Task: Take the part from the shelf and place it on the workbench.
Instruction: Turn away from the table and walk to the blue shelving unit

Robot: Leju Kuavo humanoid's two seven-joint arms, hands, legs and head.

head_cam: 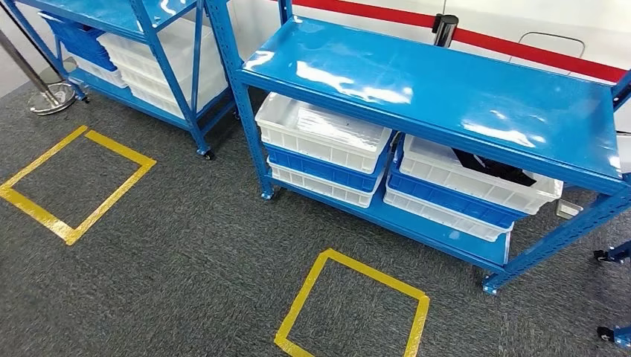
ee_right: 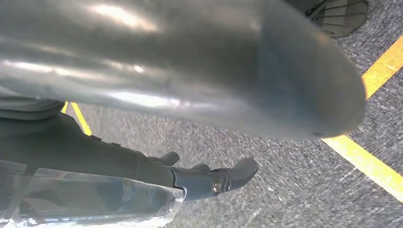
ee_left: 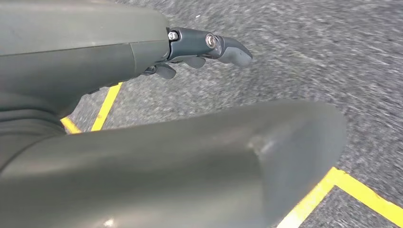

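Approach step: your robot faces the blue shelf (head_cam: 417, 89); the dark part (head_cam: 492, 166) lies in the top white bin (head_cam: 476, 172), lower level, right side. Left robot hand (ee_left: 199, 50) and right robot hand (ee_right: 209, 175) hang over carpet, fingers apart, holding nothing. Next, by my read: step up to the shelf, then reach under its top w/ one hand.

We look down on a blue shelf (head_cam: 439, 85) holding stacked white and blue bins (head_cam: 324, 149) on its lower level; a dark part (head_cam: 492, 167) lies in the right-hand white bin (head_cam: 476, 178). Yellow tape squares (head_cam: 353, 309) mark the grey carpet (head_cam: 186, 238).
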